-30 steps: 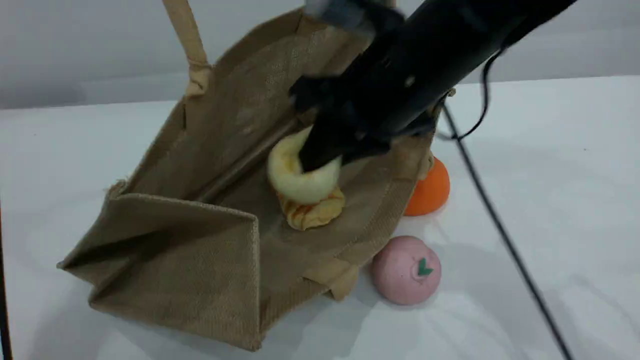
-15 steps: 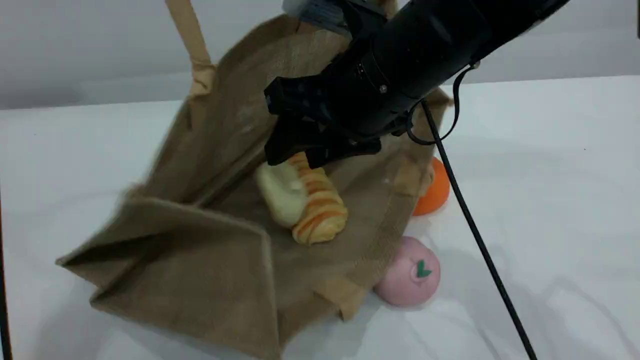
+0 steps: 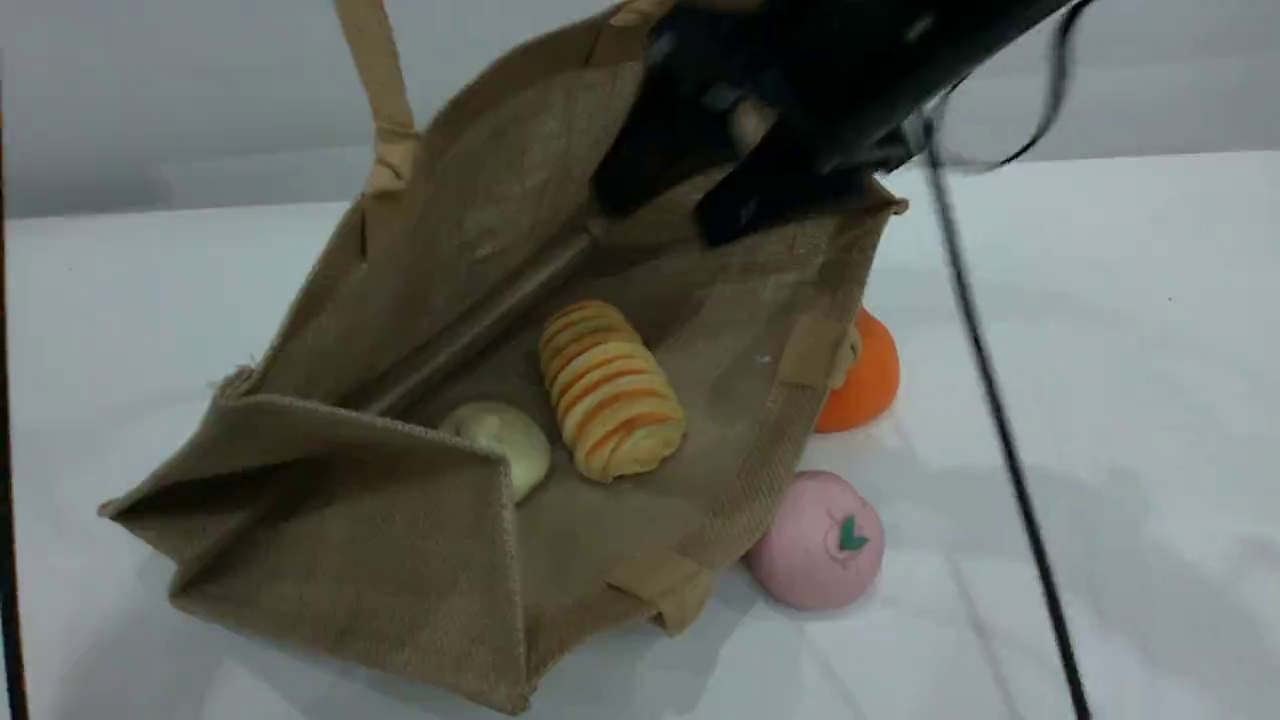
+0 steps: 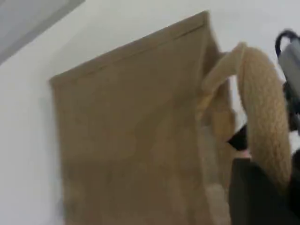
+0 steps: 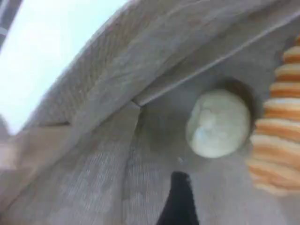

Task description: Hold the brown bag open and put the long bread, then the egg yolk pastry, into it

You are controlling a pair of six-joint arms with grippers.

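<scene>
The brown bag (image 3: 400, 530) lies tilted on the table with its mouth held open. One beige handle (image 3: 375, 70) is pulled straight up out of the scene view. In the left wrist view that handle (image 4: 265, 117) runs over my left gripper (image 4: 260, 192), which is shut on it. The long bread (image 3: 612, 390) lies inside the bag on its lower wall. The egg yolk pastry (image 3: 503, 443) rests just left of the bread, deeper in. My right gripper (image 3: 695, 200) hovers open above the bag's mouth, blurred, holding nothing. Its wrist view looks down on the pastry (image 5: 218, 123) and the bread (image 5: 280, 136).
An orange stemmed fruit (image 3: 865, 380) and a pink ball with a green leaf (image 3: 815, 540) sit against the bag's right side on the white table. A black cable (image 3: 1000, 420) hangs from the right arm across the table's right part.
My right gripper opened, let go of the egg yolk pastry and rose out of the bag. The pastry rolled left, down beside the long bread.
</scene>
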